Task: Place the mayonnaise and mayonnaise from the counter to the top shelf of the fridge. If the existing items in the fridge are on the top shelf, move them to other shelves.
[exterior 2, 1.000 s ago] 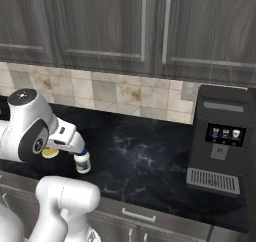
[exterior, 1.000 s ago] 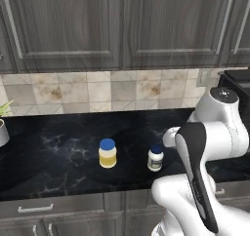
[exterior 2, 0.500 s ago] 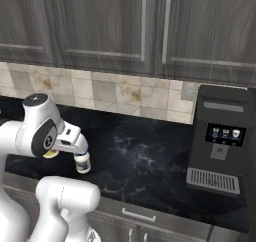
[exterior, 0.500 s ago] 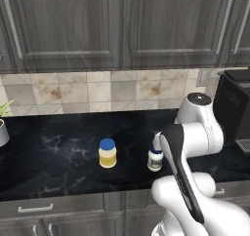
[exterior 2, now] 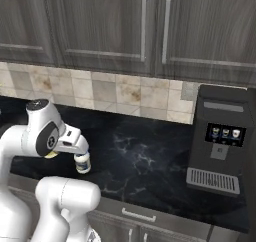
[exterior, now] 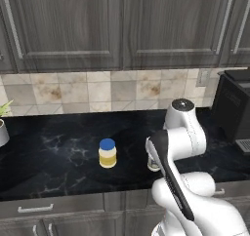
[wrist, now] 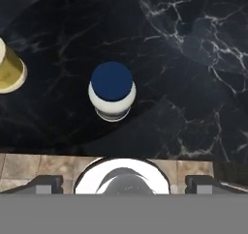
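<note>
I am hovering the pincer [wrist: 123,182], jaws spread wide, just short of the white jar [wrist: 112,91] standing upright on the worktop [wrist: 184,59] (yellow jar [exterior: 107,153] just beside it), so it must still move forward before it can drop straight over the lid.

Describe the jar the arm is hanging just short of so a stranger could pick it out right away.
On the long black counter under the dark wood cupboards, two small jars stand near the front edge. It is the slim white jar nearer the black coffee machine, with a dark navy lid; its neighbour, the yellow jar, is wider with a bright blue lid.
</note>
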Robot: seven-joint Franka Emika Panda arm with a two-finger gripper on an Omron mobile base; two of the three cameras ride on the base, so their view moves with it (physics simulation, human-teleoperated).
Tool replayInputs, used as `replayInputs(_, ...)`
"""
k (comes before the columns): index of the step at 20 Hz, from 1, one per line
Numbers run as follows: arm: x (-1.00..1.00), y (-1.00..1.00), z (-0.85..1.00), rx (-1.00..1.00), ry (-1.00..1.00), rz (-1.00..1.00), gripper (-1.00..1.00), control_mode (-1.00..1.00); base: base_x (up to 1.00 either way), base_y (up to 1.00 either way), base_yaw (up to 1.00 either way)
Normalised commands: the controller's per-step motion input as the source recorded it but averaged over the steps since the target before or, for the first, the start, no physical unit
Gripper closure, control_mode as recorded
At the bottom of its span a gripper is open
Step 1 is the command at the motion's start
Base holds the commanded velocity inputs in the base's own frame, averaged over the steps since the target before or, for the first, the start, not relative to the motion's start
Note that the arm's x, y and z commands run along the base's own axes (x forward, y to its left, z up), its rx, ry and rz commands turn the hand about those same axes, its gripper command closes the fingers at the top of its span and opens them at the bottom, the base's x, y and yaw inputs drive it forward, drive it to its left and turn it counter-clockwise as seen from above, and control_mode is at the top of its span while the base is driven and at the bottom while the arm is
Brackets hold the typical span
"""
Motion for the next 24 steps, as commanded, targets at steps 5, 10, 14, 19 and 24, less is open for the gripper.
replayInputs(5, 0.21, 0.01, -0.63, -0.03, -0.13, 0.0, -1.0, -1.0, 0.0, 0.0, 0.0)
replayInputs(10, 0.19, 0.0, -0.62, 0.0, -0.11, 0.0, -1.0, -1.0, 0.0, 0.0, 0.0)
replayInputs(14, 0.14, 0.0, -0.62, 0.01, -0.1, 0.0, -1.0, -1.0, 0.0, 0.0, 0.0)
replayInputs(19, 0.17, 0.0, -0.45, 0.01, -0.11, 0.0, -1.0, -1.0, 0.0, 0.0, 0.0)
replayInputs(24, 0.17, 0.0, -0.3, 0.0, -0.11, 0.0, -1.0, -1.0, 0.0, 0.0, 0.0)
